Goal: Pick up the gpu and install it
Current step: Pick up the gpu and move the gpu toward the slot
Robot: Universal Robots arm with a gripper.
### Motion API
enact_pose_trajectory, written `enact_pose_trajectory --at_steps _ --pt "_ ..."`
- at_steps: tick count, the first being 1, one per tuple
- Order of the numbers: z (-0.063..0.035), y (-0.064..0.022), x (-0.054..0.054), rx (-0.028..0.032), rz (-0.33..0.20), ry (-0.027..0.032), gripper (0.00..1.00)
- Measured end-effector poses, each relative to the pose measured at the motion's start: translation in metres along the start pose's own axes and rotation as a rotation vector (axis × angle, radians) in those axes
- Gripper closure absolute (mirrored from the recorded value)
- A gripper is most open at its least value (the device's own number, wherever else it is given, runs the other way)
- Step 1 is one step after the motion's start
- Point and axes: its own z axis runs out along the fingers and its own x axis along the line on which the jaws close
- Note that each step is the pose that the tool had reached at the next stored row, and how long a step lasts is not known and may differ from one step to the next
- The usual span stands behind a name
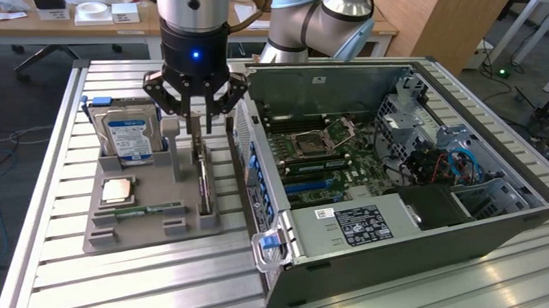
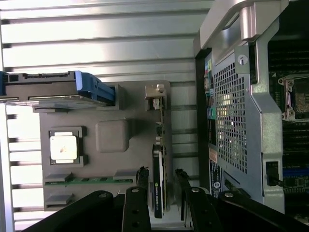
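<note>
1 slatted aluminium table (image 1: 114,285) bore an open grey metal computer case (image 1: 363,256) and, to the exterior view's left of it, a grey plastic holder tray (image 1: 140,228). Above the tray hung the black gripper (image 1: 202,121), jaws part open and holding nothing, 1 finger on either side of the thin flat black gpu (image 1: 204,182), which stood on edge in the tray's slot nearest the case.

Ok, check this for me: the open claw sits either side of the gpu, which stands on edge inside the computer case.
One thing is off: the gpu stands on edge in the grey holder beside the computer case, not inside it, as the exterior view shows. The rest holds: the open claw sits either side of the card.
</note>
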Motion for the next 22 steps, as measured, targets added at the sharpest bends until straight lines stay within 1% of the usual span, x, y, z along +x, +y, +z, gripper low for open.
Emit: enact_pose_trajectory --at_steps 7,15,22 --pt "0.0019 -0.0001 0.0 -0.0001 0.0 0.0 0.64" --pt "0.0075 -0.0005 -0.0001 0.0001 0.0 0.0001 0.64" --pt "0.0077 -0.0005 -0.0001 0.0001 0.0 0.0001 0.64"
